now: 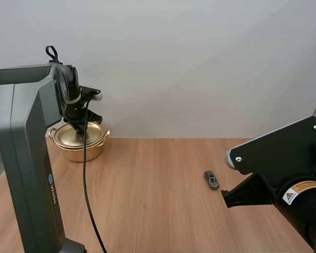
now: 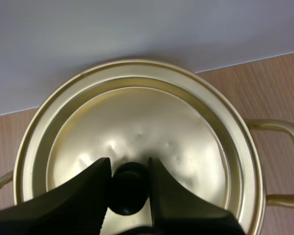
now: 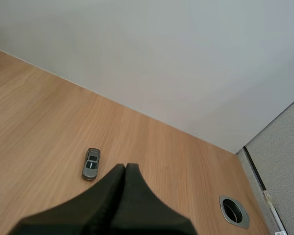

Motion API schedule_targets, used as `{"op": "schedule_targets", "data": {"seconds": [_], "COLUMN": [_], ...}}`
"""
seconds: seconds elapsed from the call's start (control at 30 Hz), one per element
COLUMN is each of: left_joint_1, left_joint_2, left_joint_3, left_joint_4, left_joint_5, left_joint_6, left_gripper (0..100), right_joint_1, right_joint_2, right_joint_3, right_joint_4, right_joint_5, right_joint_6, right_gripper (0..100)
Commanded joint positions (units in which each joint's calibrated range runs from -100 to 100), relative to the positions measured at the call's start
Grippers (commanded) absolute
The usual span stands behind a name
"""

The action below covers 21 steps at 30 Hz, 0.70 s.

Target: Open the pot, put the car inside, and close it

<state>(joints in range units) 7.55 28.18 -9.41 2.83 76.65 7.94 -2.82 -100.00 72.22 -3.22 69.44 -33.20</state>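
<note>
**STEP IN HAND: LID GRASP AT THE POT**

The left end effector is clenched on the black round knob of the gold-coloured metal lid, with one finger against each side of the knob. The lid is seated on the gold-coloured two-handled metal pot, which stands at the far left of the light wooden desk, close to the wall. The step in hand appears to be opening the pot, and the lid is not yet lifted. The next move calls for a straight upward lift, then a set-down on bare desk beside the pot.

The small grey toy car lies on the desk toward the right, well apart from the pot. The right end effector hangs near it, fingers closed together on nothing (they must part before any pick). Nothing stands between car and pot. A round metal-rimmed cable hole sits in the desk near the right edge.
</note>
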Motion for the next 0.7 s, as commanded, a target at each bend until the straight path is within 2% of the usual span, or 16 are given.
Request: {"op": "schedule_targets", "data": {"seconds": [0.0, 0.23, 0.37, 0.5, 0.67], "left_joint_1": [0.02, 0.02, 0.17, 0.17, 0.17], "left_joint_2": [-0.7, -7.6, -15.5, -24.6, -36.2], "left_joint_3": [-0.2, -5.5, -7.3, -9.9, -10.4], "left_joint_4": [-0.4, -9.6, -14.4, -17.0, -18.5], "left_joint_5": [-0.6, 10.4, 10.8, 13.3, 14.1], "left_joint_6": [0.0, 2.8, 2.9, 2.6, 3.1], "left_gripper": [0, 0, 0, 0, 0], "right_joint_1": [0.0, 0.0, 0.0, 0.0, 0.0], "right_joint_2": [0.0, 0.0, 0.1, 4.4, 14.7], "right_joint_3": [0.0, 2.6, 2.8, 2.6, 2.6], "right_joint_4": [0.0, 0.0, 0.6, 4.5, 9.3], "right_joint_5": [0.1, -2.0, -7.2, -13.8, -14.8], "right_joint_6": [0.0, -1.1, -1.1, -0.8, -6.9], "right_gripper": [0, 0, 0, 0, 0]}}
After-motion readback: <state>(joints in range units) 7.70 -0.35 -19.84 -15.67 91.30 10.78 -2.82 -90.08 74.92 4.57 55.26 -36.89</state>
